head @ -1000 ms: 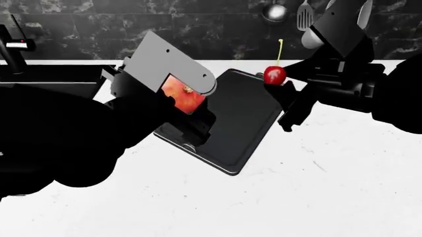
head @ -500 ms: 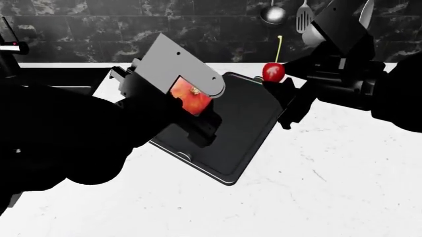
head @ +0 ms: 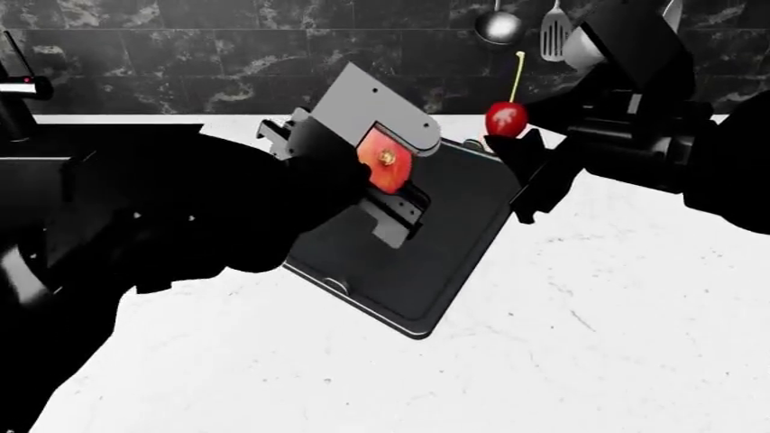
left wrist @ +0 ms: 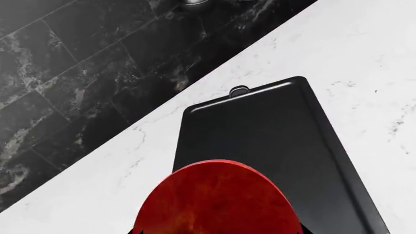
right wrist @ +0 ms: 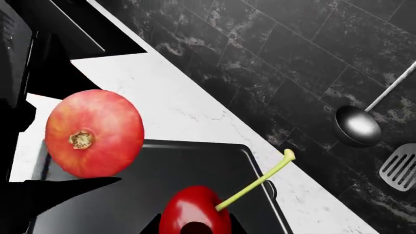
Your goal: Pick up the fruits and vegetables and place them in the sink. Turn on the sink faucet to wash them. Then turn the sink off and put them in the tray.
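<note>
My left gripper (head: 388, 164) is shut on the round red fruit (head: 382, 159) and holds it above the far left part of the black tray (head: 445, 244). In the left wrist view the fruit (left wrist: 217, 200) fills the near edge, with the tray (left wrist: 260, 126) beneath it. My right gripper (head: 514, 137) is shut on the red cherry (head: 506, 118), stem up, over the tray's far corner. The right wrist view has the cherry (right wrist: 194, 212) between the jaws, the fruit (right wrist: 94, 131) beyond it and the tray (right wrist: 162, 165) below both. The sink (head: 96, 135) and faucet (head: 14, 95) are at the far left.
The tray lies at an angle on a white marble counter (head: 601, 316). A ladle (head: 499, 24) and a spatula (head: 554, 36) hang on the dark tiled wall behind. My black left arm hides much of the counter and the sink's near side.
My left gripper has carried the red fruit to the right and further over the tray, turning so the fruit's crown faces the head camera. The right gripper and cherry have hardly moved.
</note>
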You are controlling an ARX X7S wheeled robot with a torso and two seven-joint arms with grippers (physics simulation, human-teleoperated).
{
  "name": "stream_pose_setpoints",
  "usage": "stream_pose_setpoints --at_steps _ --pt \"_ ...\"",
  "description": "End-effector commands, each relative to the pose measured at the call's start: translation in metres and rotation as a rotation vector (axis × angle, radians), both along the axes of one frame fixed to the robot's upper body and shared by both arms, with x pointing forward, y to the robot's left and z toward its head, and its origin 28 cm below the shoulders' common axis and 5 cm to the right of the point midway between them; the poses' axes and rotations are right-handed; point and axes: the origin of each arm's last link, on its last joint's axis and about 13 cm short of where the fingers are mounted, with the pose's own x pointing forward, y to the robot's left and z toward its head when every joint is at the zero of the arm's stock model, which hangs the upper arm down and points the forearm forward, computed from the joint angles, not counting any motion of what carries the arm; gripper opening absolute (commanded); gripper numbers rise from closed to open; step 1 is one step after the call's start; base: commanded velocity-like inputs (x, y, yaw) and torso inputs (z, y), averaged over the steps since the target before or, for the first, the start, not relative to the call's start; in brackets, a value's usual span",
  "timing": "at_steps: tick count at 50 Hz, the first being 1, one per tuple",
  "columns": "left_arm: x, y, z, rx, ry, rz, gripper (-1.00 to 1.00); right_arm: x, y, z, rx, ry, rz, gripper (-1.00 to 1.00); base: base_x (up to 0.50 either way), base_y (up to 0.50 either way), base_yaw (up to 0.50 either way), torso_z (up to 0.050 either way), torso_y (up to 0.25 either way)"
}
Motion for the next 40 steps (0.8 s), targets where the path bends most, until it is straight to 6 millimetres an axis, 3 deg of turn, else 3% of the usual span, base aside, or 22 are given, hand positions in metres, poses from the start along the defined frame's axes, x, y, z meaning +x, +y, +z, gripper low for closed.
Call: stream_pose_setpoints --at_steps 1,21,40 --pt "0.027 -0.006 -0.013 0.013 0.055 0.044 -1.00 0.000 -0.002 0.000 0.009 -0.012 -0.012 -1.00 0.00 0.00 0.00 0.000 0.000" --pt "0.049 -0.007 -0.037 0.019 0.244 0.085 -1.00 0.003 -0.002 -0.002 0.013 -0.014 -0.012 -1.00 0.00 0.00 0.00 0.000 0.000" --pt "0.051 -0.005 -0.040 0.024 0.312 0.086 -1.00 0.003 -0.002 -0.001 0.014 -0.015 -0.013 -1.00 0.00 0.00 0.00 0.000 0.001"
